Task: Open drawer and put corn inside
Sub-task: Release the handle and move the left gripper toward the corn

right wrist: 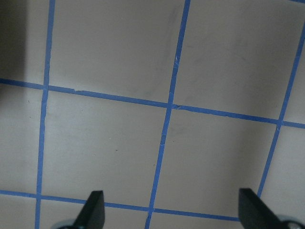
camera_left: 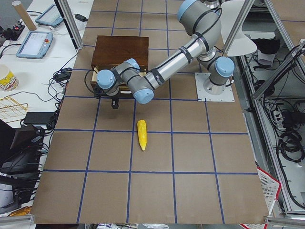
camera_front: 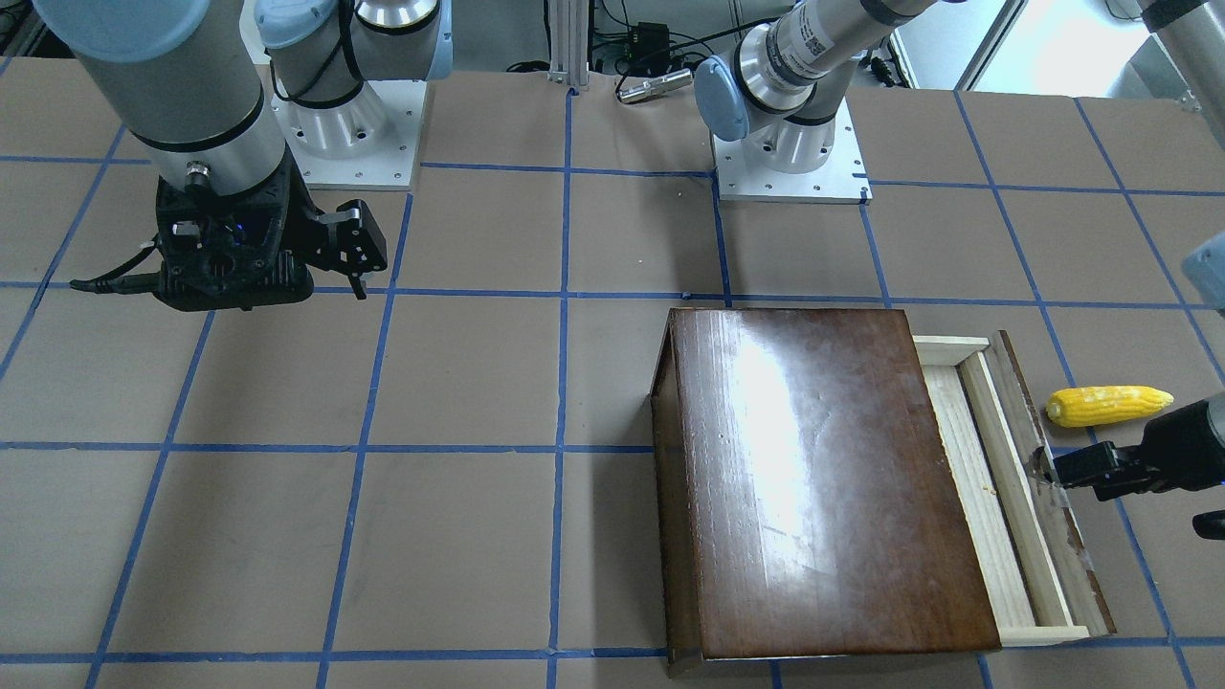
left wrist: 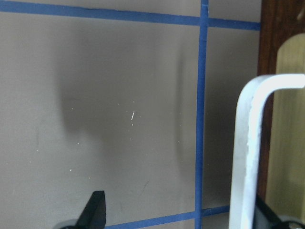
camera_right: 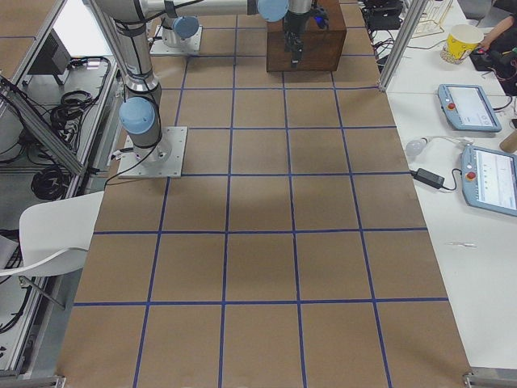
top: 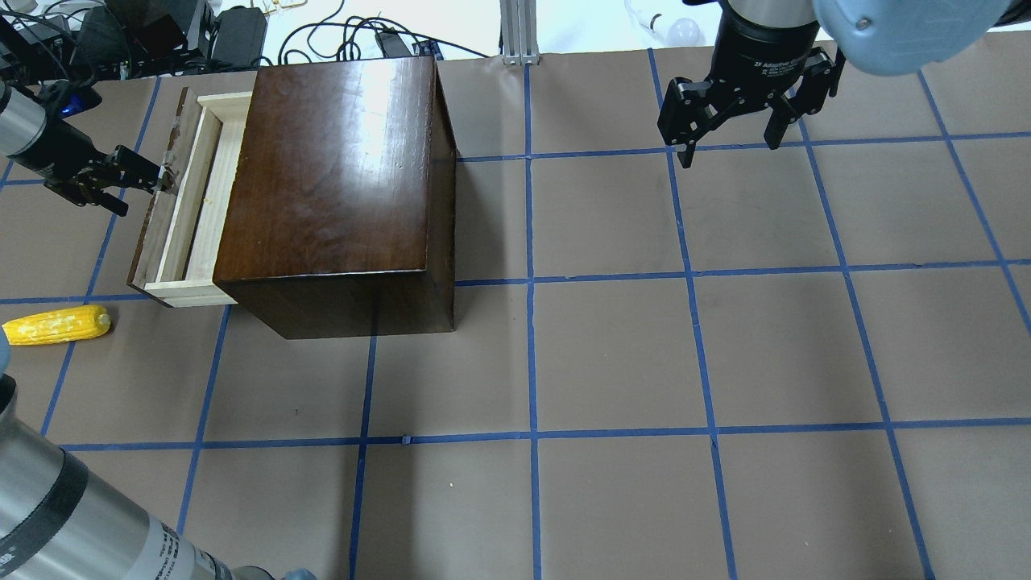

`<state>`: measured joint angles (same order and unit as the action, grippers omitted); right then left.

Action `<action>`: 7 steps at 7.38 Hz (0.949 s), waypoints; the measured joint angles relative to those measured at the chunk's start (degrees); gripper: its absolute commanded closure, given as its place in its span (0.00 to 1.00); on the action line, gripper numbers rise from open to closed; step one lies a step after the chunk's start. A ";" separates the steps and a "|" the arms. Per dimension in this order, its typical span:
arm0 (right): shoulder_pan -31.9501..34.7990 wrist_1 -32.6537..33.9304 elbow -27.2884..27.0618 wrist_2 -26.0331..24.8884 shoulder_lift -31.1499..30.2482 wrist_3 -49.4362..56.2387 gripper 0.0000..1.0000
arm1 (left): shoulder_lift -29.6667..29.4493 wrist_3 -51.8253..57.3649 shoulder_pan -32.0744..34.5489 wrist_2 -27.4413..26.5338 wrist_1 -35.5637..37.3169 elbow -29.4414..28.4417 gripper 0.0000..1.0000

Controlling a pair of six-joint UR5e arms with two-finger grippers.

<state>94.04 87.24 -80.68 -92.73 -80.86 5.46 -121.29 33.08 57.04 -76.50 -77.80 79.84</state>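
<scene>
The drawer (top: 193,193) of the dark-brown wooden box (top: 330,177) stands partly pulled out, its pale tray (camera_front: 995,488) empty. The yellow corn (top: 56,325) lies on the table beside the drawer's front, also in the front-facing view (camera_front: 1108,405). My left gripper (top: 133,185) is open at the drawer front. One finger is right by the pale metal handle (left wrist: 248,143), the other out over bare table. My right gripper (top: 729,145) is open and empty, hovering far from the box.
The brown table cover carries a grid of blue tape (right wrist: 167,109). The arm bases (camera_front: 790,163) stand at the robot's edge. Cables and devices (top: 242,32) lie beyond the box.
</scene>
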 measured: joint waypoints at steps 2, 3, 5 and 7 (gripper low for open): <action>0.00 -0.01 0.00 0.00 0.00 0.02 0.00 | 0.10 -0.12 0.00 0.08 -0.26 -0.06 0.00; 0.00 -0.01 0.00 0.00 0.00 0.03 0.00 | 0.50 -0.27 0.02 0.12 -0.44 -0.09 0.00; 0.00 -0.03 0.00 0.00 0.00 0.03 0.00 | 2.64 -0.29 0.66 0.01 -2.51 -0.62 0.00; 0.00 -0.02 0.00 0.00 0.00 -0.01 0.00 | 6.12 0.10 1.12 -1.74 -6.44 -1.40 0.00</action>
<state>94.04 87.23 -80.68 -92.72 -80.86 5.46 -115.17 33.18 58.16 -78.24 -84.24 78.43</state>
